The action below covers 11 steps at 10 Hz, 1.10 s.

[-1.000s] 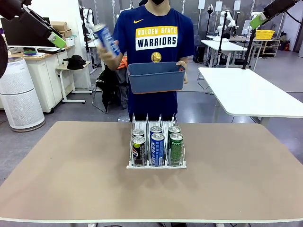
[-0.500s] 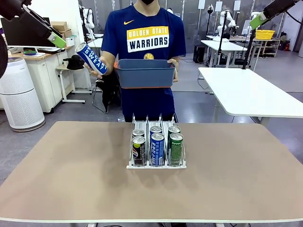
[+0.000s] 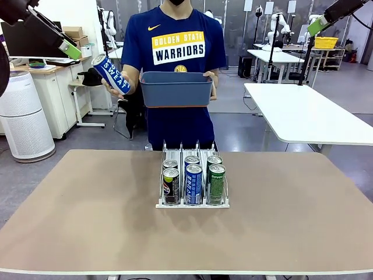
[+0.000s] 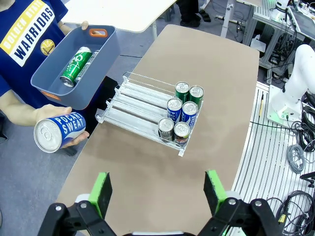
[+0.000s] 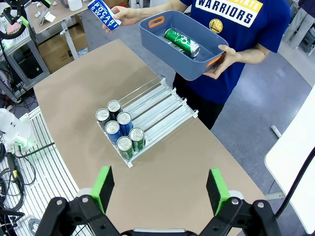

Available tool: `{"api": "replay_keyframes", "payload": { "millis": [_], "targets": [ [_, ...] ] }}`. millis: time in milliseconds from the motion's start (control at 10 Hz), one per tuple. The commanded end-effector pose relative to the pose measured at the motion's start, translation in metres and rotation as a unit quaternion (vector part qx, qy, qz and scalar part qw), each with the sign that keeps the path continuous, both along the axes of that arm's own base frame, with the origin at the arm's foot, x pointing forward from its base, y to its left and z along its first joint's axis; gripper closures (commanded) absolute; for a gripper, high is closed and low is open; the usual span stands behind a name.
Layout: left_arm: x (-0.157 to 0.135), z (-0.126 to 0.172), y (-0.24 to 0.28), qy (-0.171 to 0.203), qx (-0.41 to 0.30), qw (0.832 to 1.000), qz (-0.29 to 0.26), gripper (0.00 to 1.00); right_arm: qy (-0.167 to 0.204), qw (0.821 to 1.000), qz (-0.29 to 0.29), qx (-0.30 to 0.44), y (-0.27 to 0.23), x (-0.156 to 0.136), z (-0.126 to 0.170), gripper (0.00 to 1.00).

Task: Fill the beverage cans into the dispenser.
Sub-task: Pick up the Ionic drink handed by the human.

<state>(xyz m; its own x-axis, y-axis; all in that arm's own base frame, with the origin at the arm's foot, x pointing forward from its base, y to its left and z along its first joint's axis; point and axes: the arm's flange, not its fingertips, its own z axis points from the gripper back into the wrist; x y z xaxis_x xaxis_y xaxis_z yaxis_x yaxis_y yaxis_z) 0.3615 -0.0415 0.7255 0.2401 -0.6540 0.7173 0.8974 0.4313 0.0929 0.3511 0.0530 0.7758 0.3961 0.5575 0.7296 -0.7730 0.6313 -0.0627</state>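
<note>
The white-based dispenser (image 3: 192,203) stands on the table in front of the person, with several beverage cans (image 3: 193,184) at the near end of its three lanes: black, blue and green. One of the person's hands holds a blue can (image 3: 112,73) tilted beside a blue-grey bin (image 3: 176,93), which the other hand carries. A green can (image 5: 182,42) lies in the bin (image 5: 165,55). My left gripper (image 4: 158,191) and right gripper (image 5: 160,188) both hang open and bare, high above the table, well away from the dispenser (image 4: 138,105) (image 5: 152,110).
The tan table (image 3: 87,221) has bare room on both sides of the dispenser. Its far edge runs just behind the rack, where the person stands. A white table (image 3: 303,116) is off to the back right.
The person has lowered the blue can from shoulder height to beside the bin, tilted it, and stepped slightly left. Both grippers stay still and open.
</note>
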Motion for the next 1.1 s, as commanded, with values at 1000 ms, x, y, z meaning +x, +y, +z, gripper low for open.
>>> {"api": "replay_keyframes", "payload": {
  "millis": [1000],
  "targets": [
    [0.009, 0.002, 0.014, -0.027, 0.049, 0.998, -0.02, 0.0, 0.0, 1.0, 0.0, 0.0, 0.0, -0.001, 0.0, 0.0]
  ]
}}
